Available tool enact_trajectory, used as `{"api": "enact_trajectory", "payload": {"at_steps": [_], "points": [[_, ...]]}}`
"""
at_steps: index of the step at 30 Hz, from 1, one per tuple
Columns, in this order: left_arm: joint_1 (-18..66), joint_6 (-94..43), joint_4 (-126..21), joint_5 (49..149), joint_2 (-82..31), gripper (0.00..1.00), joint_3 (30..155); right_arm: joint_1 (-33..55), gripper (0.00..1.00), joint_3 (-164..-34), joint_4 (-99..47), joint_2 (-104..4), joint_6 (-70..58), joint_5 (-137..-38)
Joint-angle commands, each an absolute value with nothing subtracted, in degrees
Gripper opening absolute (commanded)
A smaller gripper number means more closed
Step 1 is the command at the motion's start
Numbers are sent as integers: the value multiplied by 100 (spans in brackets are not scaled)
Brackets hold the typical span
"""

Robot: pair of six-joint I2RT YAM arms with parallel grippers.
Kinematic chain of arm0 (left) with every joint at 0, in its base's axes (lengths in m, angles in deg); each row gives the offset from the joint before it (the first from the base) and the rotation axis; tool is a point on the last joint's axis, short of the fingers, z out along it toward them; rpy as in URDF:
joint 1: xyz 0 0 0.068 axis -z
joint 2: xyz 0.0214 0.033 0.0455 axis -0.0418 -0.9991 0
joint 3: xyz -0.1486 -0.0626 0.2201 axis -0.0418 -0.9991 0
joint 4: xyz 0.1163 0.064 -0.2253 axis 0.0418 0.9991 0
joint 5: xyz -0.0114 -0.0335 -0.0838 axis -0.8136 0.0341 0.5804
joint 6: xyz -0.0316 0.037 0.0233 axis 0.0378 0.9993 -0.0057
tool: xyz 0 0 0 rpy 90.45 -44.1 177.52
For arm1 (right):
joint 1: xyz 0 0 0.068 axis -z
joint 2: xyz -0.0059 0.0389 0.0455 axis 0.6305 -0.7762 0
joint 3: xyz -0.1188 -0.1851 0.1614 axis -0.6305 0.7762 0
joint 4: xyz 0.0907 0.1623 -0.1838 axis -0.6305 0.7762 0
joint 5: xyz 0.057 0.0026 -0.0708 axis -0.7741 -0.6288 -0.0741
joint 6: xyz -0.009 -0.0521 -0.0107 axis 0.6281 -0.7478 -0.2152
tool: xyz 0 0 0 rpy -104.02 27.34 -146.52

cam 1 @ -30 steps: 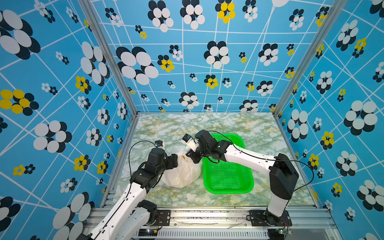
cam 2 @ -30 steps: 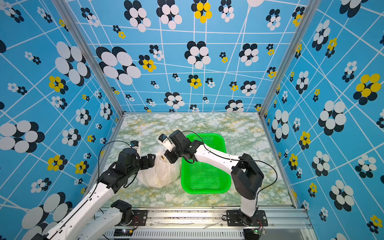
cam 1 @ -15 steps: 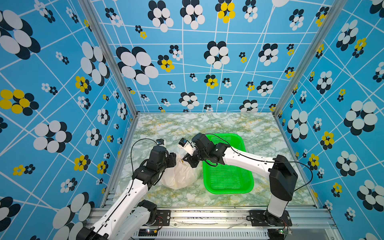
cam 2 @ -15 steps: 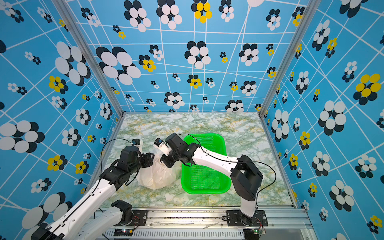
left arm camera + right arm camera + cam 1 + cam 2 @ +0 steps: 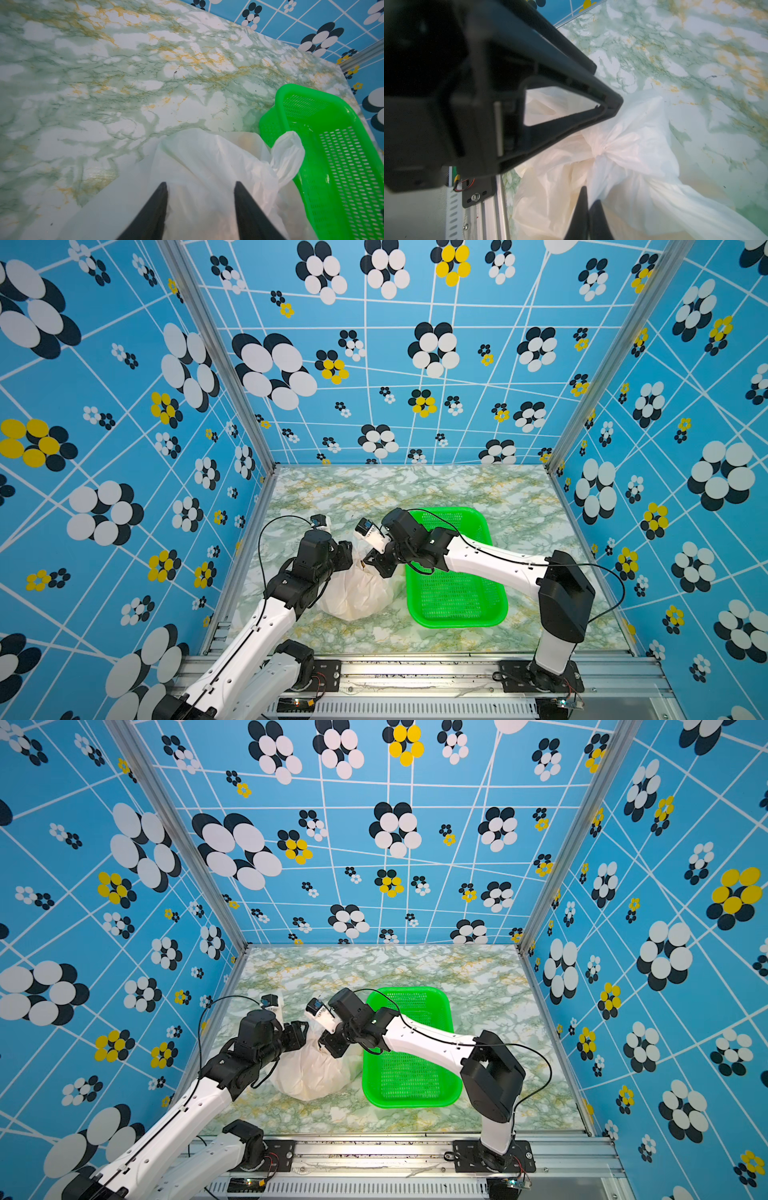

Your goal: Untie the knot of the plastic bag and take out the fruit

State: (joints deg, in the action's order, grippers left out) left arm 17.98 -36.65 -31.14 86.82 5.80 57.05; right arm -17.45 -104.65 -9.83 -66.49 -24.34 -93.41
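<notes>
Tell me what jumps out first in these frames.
Loud blue flowered walls box in a marbled table. Near its front, a tied white plastic bag sits against a bright green basket. Both arms meet over the bag: the right tool is pinched shut on its bunched plastic, and the left tool stands open over it.

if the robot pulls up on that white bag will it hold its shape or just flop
Probably floppy: the plastic bag is thin, creased film, bunching at the knot, so a pull would likely stretch only a fold. Its rounded lower part suggests contents inside, so it may sag. The right pincer looks shut on a fold; thin film could slip out.
</notes>
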Motion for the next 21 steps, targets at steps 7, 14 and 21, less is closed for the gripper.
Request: {"api": "enact_trajectory", "payload": {"at_steps": [7,14,21], "points": [[1819,-3800,-2582,8478,514,72,6076,-1883,0,-10232,-1308,-6475,-2310,-9490],[1828,-4303,-1932,8295,1418,72,6042,-1881,0,-10204,-1354,-6470,-2292,-9373],[1835,-4896,-1823,8668,1437,71,5973,-1883,0,-10201,-1369,-6430,-2257,-9371]]}}
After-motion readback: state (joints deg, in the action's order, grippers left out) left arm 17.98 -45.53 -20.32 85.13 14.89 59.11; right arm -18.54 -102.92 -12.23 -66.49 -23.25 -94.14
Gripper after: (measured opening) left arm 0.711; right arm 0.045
